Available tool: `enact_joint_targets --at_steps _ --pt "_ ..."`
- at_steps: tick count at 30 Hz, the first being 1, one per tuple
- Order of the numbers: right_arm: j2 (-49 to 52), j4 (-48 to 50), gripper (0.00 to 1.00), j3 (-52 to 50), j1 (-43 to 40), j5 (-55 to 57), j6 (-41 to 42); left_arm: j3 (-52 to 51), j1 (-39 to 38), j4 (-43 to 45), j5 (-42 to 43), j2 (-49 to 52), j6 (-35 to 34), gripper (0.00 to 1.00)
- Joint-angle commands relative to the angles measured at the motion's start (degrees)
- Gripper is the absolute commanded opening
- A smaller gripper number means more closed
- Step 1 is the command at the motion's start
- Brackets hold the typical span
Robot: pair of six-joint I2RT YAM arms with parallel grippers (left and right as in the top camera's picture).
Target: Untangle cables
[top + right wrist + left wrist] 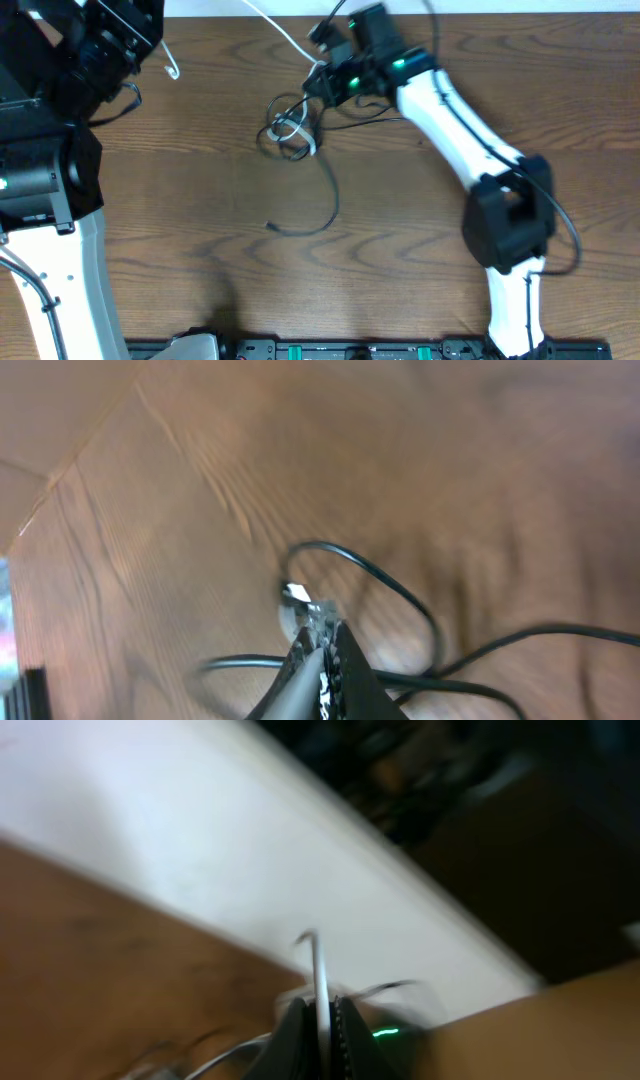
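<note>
The cables lie as a small knot (290,130) at the back middle of the wooden table. From the knot a black cable (333,195) trails toward the front and ends in a small plug. A white cable (290,40) runs up from the knot and off the far edge. My right gripper (316,86) sits at the knot's upper right. In the right wrist view it (322,635) is shut on a whitish strand, with black cable loops (390,585) beneath. My left gripper (160,48) is at the back left, shut (322,1012) on the white cable (320,970), whose hooked end sticks out past the fingertips.
The table's far edge (500,15) runs just behind both grippers, with a pale surface beyond it. A black rail with green lights (350,350) lines the front edge. The left arm fills the left side, and the right arm's white link (450,115) crosses the right half.
</note>
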Motion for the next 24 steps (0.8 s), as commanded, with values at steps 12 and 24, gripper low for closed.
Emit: enact_joint_targets --at_steps 12,24 --pt "-19.0 -11.2 0.01 0.9 4.1 16.0 -2.8 0.7 0.2 -18.3 -7.1 7.5 14.5 0.07" --pt "-16.6 -14.4 0.01 0.9 0.3 16.3 -0.3 0.7 -1.9 -26.2 -4.8 16.3 23.8 0.07"
